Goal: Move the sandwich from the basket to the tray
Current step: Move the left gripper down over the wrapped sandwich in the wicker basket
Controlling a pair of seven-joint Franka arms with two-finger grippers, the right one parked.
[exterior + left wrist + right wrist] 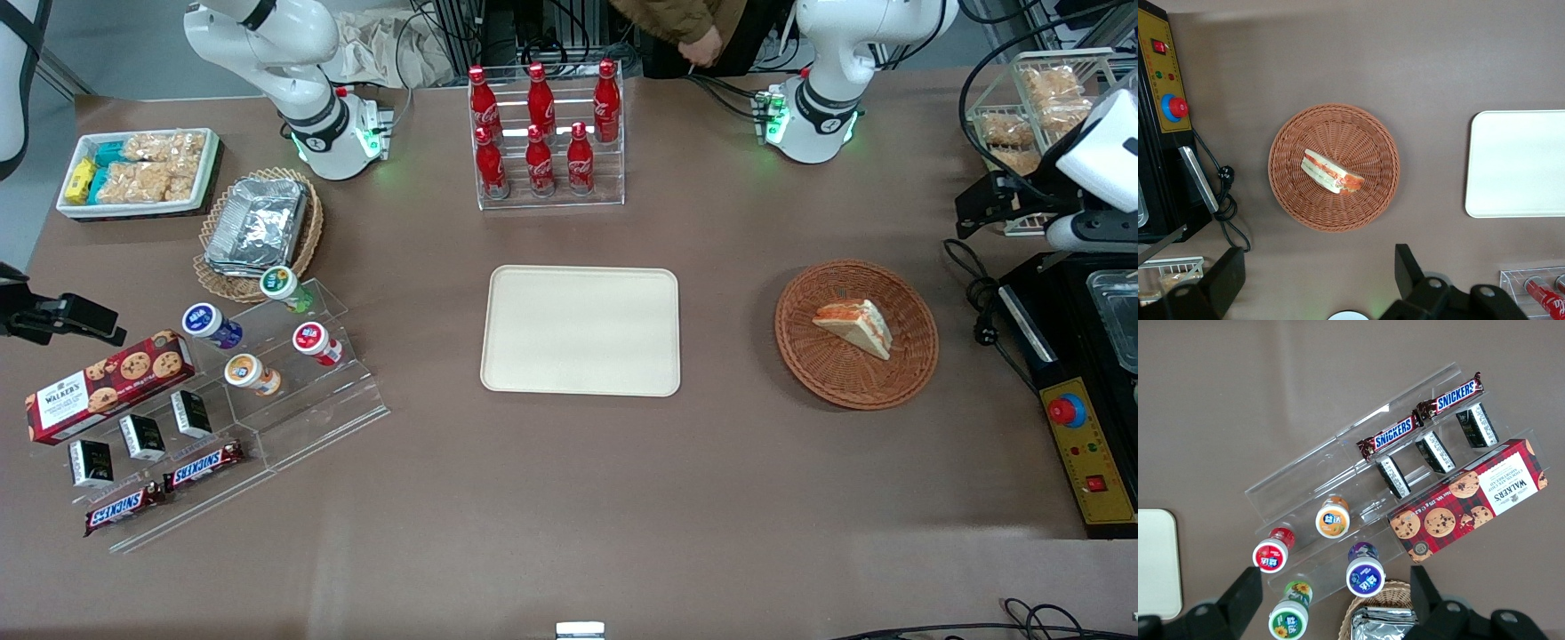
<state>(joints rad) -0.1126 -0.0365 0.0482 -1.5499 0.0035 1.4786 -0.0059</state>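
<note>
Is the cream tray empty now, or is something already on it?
Empty: the tray is bare; the sandwich lies in the basket. The gripper hangs open above.

Legible text: "WALKERS" on the red cookie box [1471, 497]; "SNICKERS" on two bars [1393, 435]; Coca-Cola script on red bottles [540, 107].

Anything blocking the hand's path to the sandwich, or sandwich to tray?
Nothing visible. The hand hangs open above the table beside the basket; the sandwich lies uncovered. Bare table separates basket and empty tray.
</note>
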